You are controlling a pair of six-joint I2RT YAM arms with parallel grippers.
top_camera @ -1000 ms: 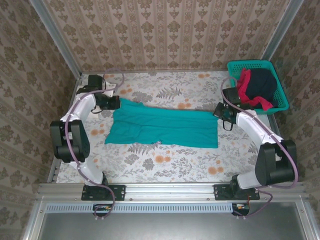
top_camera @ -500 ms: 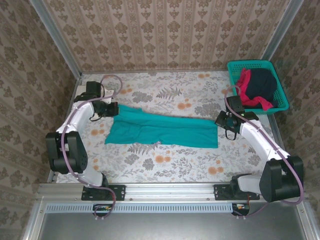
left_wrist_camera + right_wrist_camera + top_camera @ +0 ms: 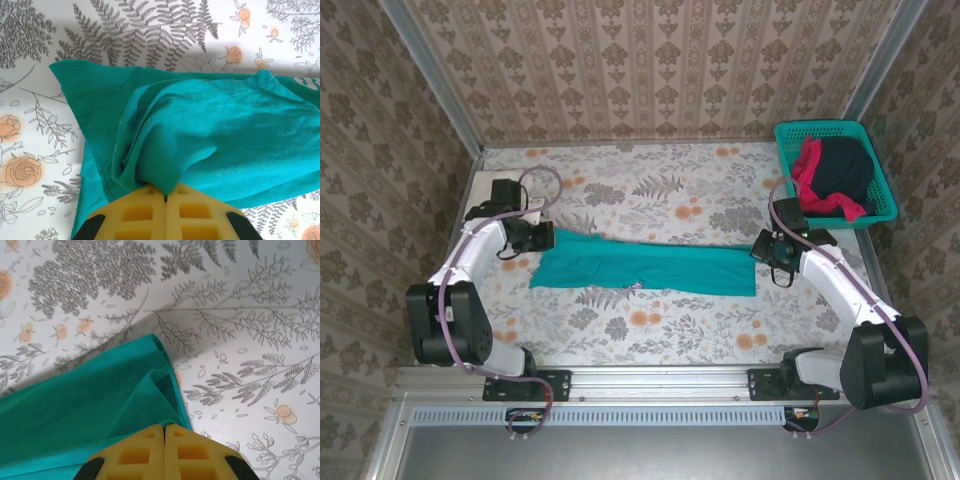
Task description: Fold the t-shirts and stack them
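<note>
Fingers [image 3: 137,214] tight on teal t-shirt [image 3: 650,266]

T-shirt [image 3: 650,268] on table [image 3: 660,190] — basket [image 3: 825,126] far right

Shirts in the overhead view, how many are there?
3. A teal shirt lies stretched across the table; a red shirt and a dark shirt sit in the basket at the far right. More may be hidden beneath them.

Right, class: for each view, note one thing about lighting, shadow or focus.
Top external: even, soft light, sharp all over; the teal t-shirt throws hardly any shadow. Left wrist: cloth folds crisp, a soft grey shadow on the tablecloth beyond. Right wrist: likewise sharp, a soft-edged shadow beyond the shirt's corner.
</note>
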